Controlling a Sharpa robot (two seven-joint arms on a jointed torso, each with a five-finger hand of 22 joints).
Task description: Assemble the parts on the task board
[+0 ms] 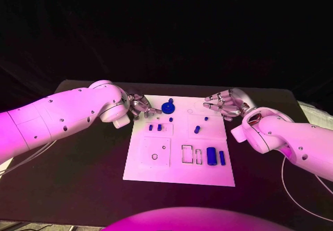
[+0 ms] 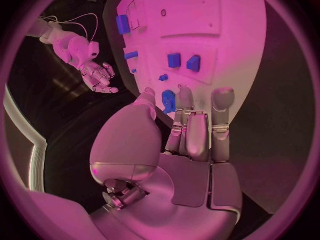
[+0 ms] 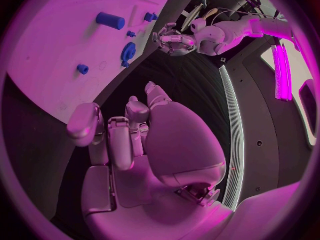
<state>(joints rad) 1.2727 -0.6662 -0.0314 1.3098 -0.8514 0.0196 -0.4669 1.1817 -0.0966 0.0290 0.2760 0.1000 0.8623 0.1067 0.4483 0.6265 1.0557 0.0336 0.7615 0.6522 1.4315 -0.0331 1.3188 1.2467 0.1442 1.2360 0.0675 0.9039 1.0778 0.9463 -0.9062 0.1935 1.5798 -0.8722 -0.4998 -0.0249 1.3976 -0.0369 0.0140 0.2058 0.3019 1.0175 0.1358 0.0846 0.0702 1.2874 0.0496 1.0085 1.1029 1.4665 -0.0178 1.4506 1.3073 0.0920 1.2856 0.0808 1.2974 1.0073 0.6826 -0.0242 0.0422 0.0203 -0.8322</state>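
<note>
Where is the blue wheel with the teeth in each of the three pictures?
Head view: the blue gear sits at the far end of the task board, next to the left hand.
Left wrist view: the gear is just past the left hand's fingertips.
Right wrist view: the gear lies near the board's edge, close to the left hand.
Shared landmark: the left hand.

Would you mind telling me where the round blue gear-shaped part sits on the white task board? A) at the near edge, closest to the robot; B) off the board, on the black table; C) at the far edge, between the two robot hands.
C: the round blue gear-shaped part sits near the far edge of the white task board, with the left robot hand and right robot hand on either side of it.
</note>
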